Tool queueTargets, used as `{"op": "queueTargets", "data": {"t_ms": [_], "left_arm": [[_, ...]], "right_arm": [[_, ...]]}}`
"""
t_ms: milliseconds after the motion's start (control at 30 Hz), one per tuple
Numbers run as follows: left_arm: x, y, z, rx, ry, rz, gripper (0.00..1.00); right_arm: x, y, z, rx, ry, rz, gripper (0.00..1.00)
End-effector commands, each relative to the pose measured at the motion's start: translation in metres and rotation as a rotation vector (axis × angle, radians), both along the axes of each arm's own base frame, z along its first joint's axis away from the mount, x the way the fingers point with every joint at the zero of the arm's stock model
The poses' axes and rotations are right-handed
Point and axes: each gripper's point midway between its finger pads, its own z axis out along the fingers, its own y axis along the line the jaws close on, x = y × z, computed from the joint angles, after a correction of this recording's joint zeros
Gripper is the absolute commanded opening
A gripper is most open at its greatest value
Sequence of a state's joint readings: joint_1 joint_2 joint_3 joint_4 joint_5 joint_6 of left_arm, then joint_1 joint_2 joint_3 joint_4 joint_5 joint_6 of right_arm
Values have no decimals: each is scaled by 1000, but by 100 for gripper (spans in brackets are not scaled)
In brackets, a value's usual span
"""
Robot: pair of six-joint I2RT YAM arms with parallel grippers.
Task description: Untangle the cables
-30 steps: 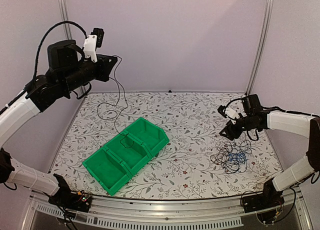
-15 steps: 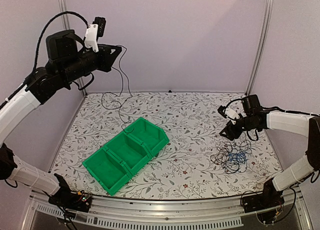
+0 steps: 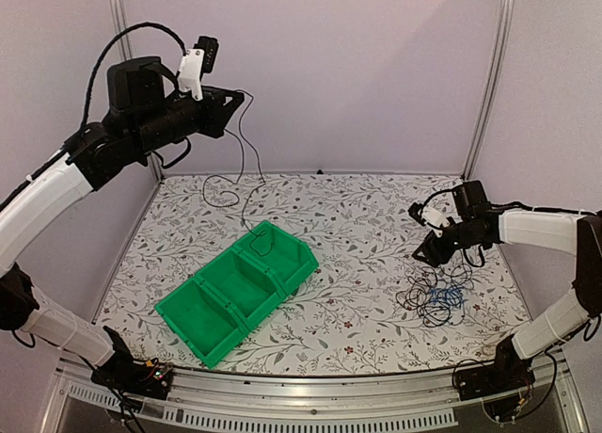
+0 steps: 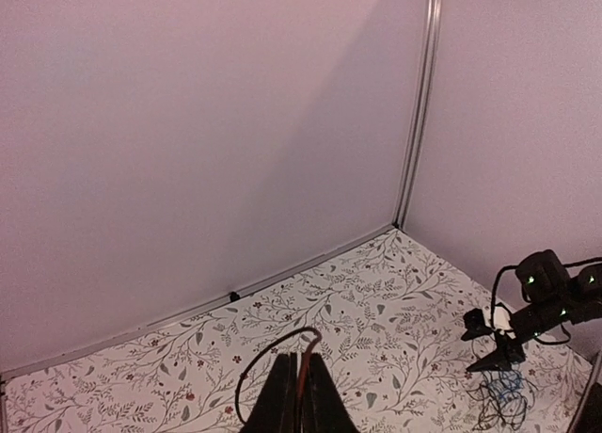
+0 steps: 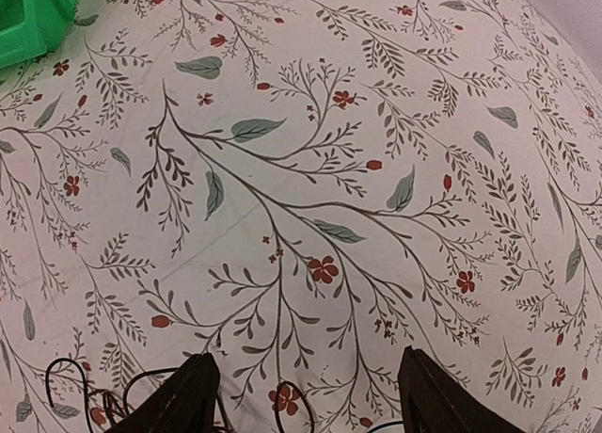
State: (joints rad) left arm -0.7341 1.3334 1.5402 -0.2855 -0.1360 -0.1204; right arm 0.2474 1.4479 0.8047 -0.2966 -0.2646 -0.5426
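Item one, upper left of the overhead view: left gripper [image 3: 233,102], raised high above the table [image 3: 357,226], its fingers pressed together on one thin dark strand, confirmed at the bottom centre of the left wrist view [image 4: 301,397]. Item two: held cable [image 3: 246,207], hanging slack from that grip in a loose loop, its lower end reaching the far compartment of the green bin [image 3: 273,306] at lower centre; whether it touches the bin cannot be told. Item three, right of centre: right gripper [image 3: 422,255], low near the table, fingers spread apart and empty, as its wrist view [image 5: 306,405] shows. Item four, lower right, just beside that gripper: tangle [image 3: 435,299] of black loops lying on the table with the blue cable [image 3: 446,296] wound through it. Handling note, as a judgement: these wires look very light, limp and thin, apt to slip from the pads and drag neighbours along; best pinched on an outlying loop or free end at the tangle's edge, not its dense middle.
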Motion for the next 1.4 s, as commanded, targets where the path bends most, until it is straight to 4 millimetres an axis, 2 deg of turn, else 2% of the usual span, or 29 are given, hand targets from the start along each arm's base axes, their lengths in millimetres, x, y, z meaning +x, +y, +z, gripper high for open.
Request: {"op": "queueTargets", "data": {"t_ms": [0, 133, 533, 767, 1033, 1233, 1367], "left_arm": [[11, -5, -22, 25, 24, -8, 0], [19, -11, -47, 33, 64, -28, 0], [31, -53, -111, 16, 181, -167, 0], [26, -65, -166, 37, 277, -230, 0], [22, -45, -217, 81, 360, -194, 0], [15, -26, -233, 101, 402, -160, 0], [-1, -7, -241, 148, 432, -133, 0]], "right_arm": [[1, -2, -6, -6, 4, 1, 69], [0, -2, -9, -8, 17, 1, 69], [-1, -1, -14, -9, 30, 12, 69], [-2, -1, -18, -10, 46, 16, 70], [-3, 1, -22, -4, 67, 23, 70], [-3, 2, -25, -3, 79, 28, 70], [-4, 2, -27, -2, 87, 29, 70]]}}
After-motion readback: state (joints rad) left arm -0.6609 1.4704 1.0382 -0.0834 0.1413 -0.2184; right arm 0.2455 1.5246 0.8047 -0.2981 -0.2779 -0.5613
